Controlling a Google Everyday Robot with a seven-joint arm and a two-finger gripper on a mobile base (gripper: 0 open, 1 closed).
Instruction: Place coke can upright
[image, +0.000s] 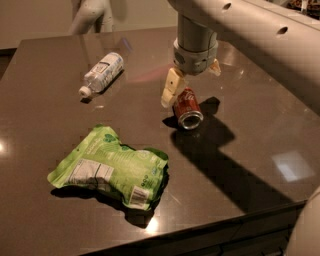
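Note:
The coke can (186, 106), red with a silver end, lies on its side on the dark table (260, 125), its open end facing the front. My gripper (192, 86) hangs from the arm directly above the can's far end. It is open. One cream finger (170, 89) reaches down beside the can's left side. The other finger (215, 68) shows only as a tip at the right. The gripper holds nothing.
A clear plastic water bottle (101, 73) with a white cap lies on its side at the back left. A green snack bag (111, 168) lies flat at the front left. The table's front edge (210, 232) runs close below the bag. A white figure (92, 15) stands behind the table.

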